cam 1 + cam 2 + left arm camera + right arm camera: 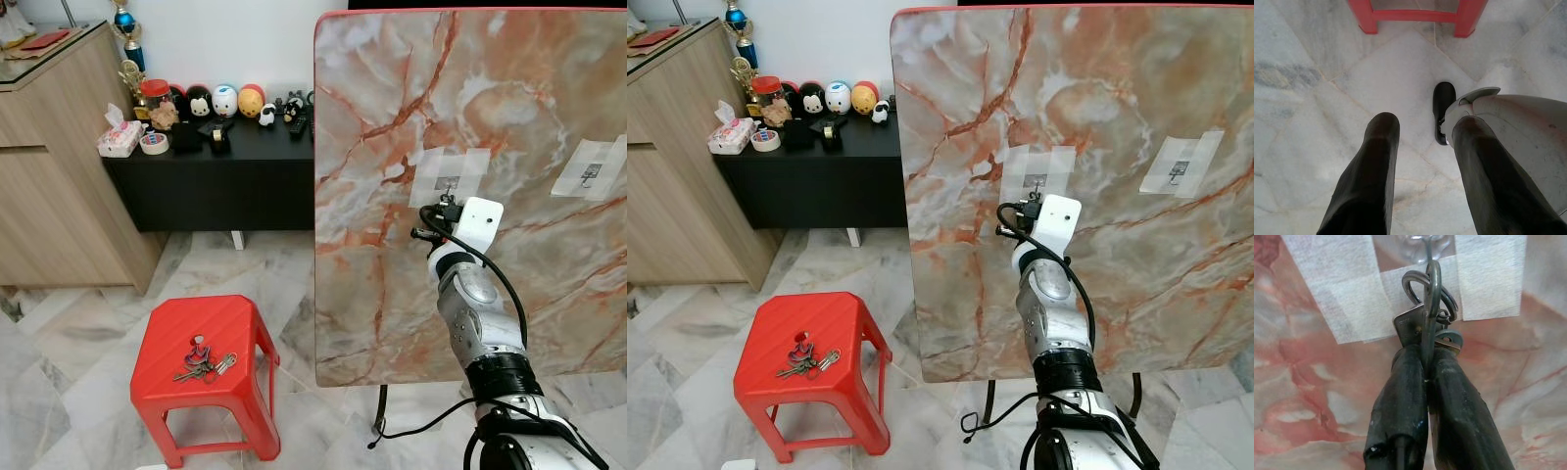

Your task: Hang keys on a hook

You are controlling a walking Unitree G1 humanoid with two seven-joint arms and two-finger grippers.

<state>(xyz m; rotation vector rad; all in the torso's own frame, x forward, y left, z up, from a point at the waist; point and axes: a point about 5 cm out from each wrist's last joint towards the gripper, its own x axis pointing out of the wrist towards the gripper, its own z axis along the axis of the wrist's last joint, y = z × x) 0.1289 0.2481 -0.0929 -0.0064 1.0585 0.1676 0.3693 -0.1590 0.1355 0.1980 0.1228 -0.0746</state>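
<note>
We see our right claw (pixel 1426 377) pinched shut on a bunch of metal keys (pixel 1422 325), whose wire ring runs lengthwise up from the fingertips to a clear hook (pixel 1425 245) taped with white strips onto the upright, glossy marble-patterned board (pixel 392 127); whether the ring is over the hook we cannot quite make out. Our right arm reaches up and forward, fingertips towards the board, while a second bunch of keys (pixel 204 364) lies flat on the ribbed red plastic stool (pixel 211 328). Our left claw (pixel 1422 152) hangs down over the pale marble floor (pixel 1312 98), its two black fingers parted around nothing.
</note>
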